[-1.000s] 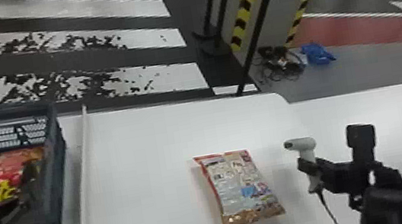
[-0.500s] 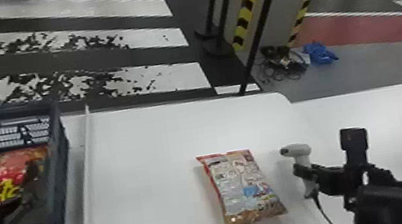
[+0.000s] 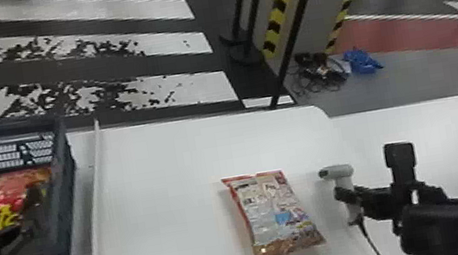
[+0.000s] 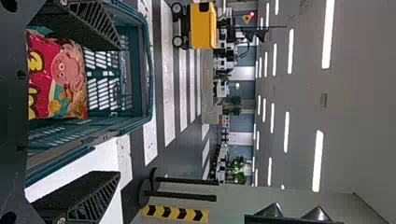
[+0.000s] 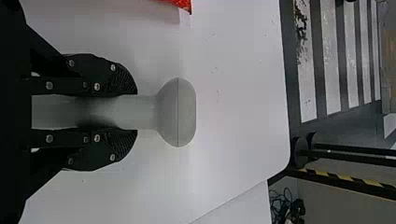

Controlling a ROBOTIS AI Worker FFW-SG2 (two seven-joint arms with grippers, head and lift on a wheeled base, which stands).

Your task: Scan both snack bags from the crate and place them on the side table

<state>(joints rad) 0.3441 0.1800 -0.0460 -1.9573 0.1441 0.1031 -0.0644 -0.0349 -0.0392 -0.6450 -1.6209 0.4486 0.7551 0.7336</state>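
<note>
Head view: the right gripper (image 3: 347,197) has edged the handheld scanner (image 3: 339,171) nearer the snack bag (image 3: 275,214) on the white table (image 3: 165,201), probably to set it down. Left wrist view: the left gripper (image 4: 118,110) gapes by the crate (image 4: 150,79) holding the second bag (image 4: 67,74). Right wrist view: fingers clamp the scanner's handle (image 5: 140,112).

In the head view we lose the crate's (image 3: 66,185) left part past the edge, and the left gripper (image 3: 26,214) covers some of the snack bag (image 3: 9,188) inside. We find the tabletop bag's (image 3: 275,214) print too blurred to read. The right gripper (image 3: 347,203) hides part of the scanner's (image 3: 338,171) handle; its cord (image 3: 371,242) runs out of frame.
</note>
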